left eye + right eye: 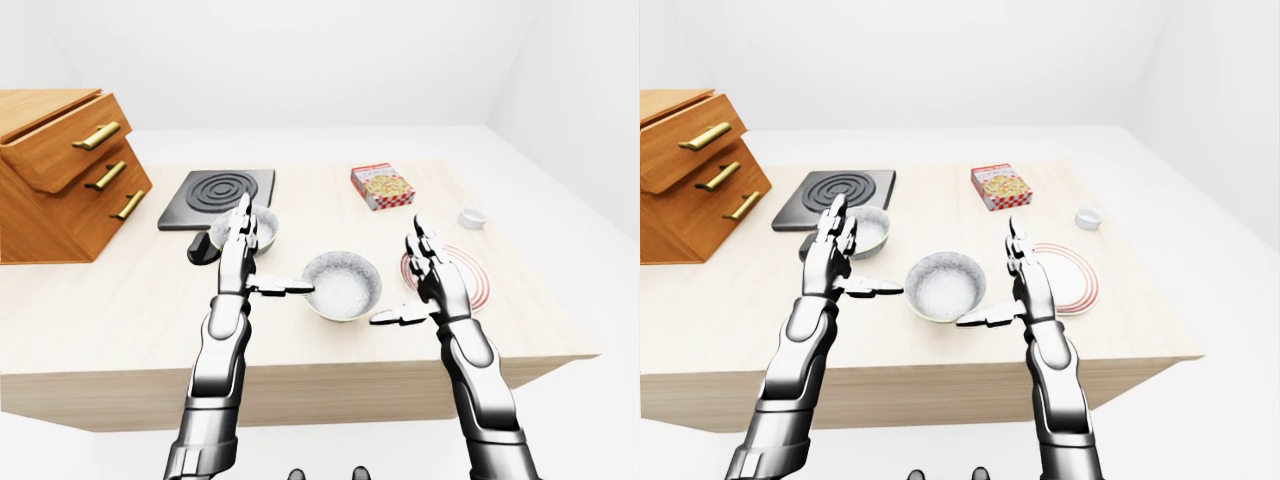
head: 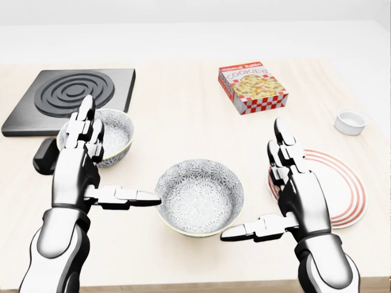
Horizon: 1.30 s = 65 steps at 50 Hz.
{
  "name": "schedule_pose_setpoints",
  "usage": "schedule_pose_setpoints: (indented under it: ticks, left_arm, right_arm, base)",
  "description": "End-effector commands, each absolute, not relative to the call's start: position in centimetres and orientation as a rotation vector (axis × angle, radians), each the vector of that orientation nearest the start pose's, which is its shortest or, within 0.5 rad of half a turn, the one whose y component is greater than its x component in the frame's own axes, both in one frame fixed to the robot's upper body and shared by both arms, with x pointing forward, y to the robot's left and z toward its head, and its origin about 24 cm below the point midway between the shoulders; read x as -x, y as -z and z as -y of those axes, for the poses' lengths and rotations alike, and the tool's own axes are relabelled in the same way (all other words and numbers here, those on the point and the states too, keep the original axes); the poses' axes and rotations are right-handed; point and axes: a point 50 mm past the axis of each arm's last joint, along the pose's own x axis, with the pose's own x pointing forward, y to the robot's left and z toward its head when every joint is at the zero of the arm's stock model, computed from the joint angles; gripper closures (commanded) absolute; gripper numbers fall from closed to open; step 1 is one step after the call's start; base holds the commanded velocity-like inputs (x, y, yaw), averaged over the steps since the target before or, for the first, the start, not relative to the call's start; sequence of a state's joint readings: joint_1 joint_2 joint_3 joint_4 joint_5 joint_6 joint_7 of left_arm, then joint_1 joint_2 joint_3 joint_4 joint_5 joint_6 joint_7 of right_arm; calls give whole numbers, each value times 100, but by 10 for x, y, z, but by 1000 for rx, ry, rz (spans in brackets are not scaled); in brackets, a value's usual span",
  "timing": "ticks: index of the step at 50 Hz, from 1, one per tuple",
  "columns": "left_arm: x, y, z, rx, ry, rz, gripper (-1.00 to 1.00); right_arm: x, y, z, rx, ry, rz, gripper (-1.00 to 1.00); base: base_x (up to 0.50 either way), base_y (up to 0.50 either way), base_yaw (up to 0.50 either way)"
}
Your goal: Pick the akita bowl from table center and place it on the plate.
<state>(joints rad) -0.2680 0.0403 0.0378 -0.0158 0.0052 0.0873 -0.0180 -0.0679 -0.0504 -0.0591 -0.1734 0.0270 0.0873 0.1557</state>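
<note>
The akita bowl (image 2: 200,196), grey-white and patterned with a pale rim, stands upright at the table's middle. My left hand (image 2: 116,160) is open to its left, fingers pointing up and thumb reaching toward the bowl's left rim. To the bowl's right, my right hand (image 2: 253,179) is also open, its thumb near the lower right rim. Neither hand closes on the bowl. The white plate (image 2: 345,192) with red rings lies right of the right hand, which partly covers it.
A second patterned bowl (image 2: 113,135) sits behind my left hand, beside a black stove plate (image 2: 70,94) and a small black block (image 2: 44,156). A cookie box (image 2: 252,90) and a white ramekin (image 2: 350,121) lie at the upper right. A wooden drawer cabinet (image 1: 60,175) stands far left.
</note>
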Motion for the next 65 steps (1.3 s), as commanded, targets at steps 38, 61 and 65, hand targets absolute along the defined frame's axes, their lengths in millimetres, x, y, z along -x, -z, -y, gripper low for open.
schedule_pose_setpoints:
  ticks: [38,61,65]
  left_arm:
    - [-322,-118,-178,-288,-54,176,-100]
    - [-364,-87,-207,-856,-113,-21,-100]
    - [-374,-83,-203,-954,-96,-51,-100]
  right_arm:
    - [-268,-107,162,83,-109,211,-100]
    - [-261,-105,165,95,-107,208,-100]
    - [-261,-105,165,98,-108,206,-100]
  base:
    - [17,-10,0]
    - [0,0,0]
    - [0,0,0]
